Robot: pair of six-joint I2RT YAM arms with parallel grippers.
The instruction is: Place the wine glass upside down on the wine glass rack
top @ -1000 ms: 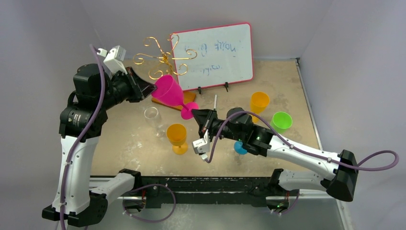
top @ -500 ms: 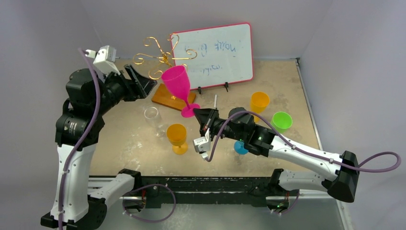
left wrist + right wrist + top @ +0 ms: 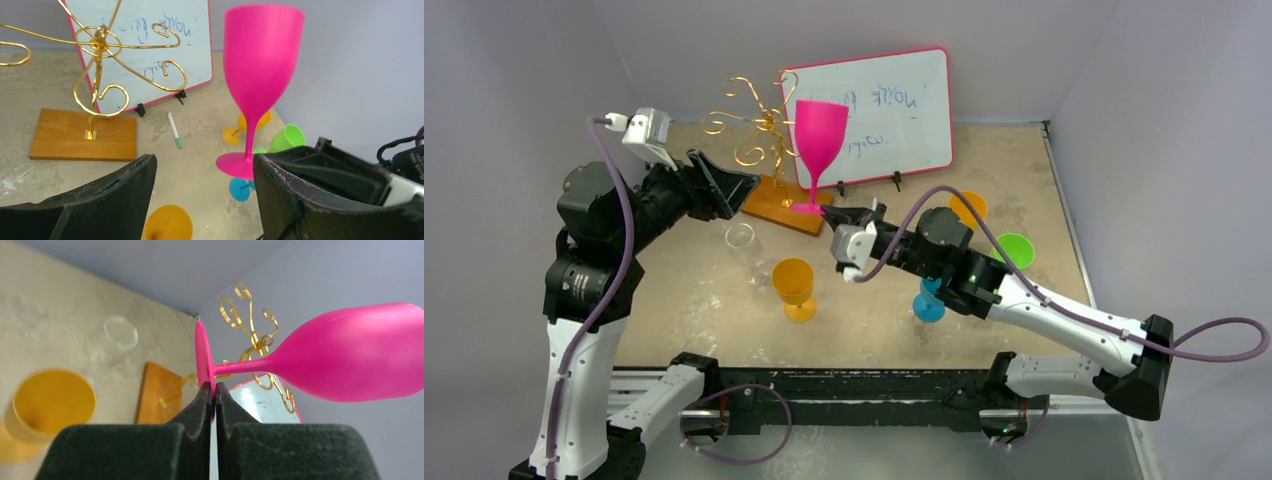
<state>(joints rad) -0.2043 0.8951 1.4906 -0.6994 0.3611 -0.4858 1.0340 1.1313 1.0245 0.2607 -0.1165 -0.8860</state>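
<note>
Wine glass [image 3: 820,130], pink, is in the air and upright, its bowl opening upward. The right gripper [image 3: 832,212] is closed on the edge of its round foot. The left gripper [image 3: 739,185] has its jaws wide apart beside the glass and grips nothing. Behind, the wine glass rack [image 3: 767,125] stands on the table [image 3: 1024,170], near the glass but not touching it. Farthest is a whiteboard [image 3: 894,105].

A pink-framed whiteboard [image 3: 869,115] stands at the back of the tabletop [image 3: 694,300]. Nearer stand a clear glass [image 3: 740,237], an orange goblet [image 3: 793,285], a green cup [image 3: 1016,250] and a blue goblet [image 3: 927,303].
</note>
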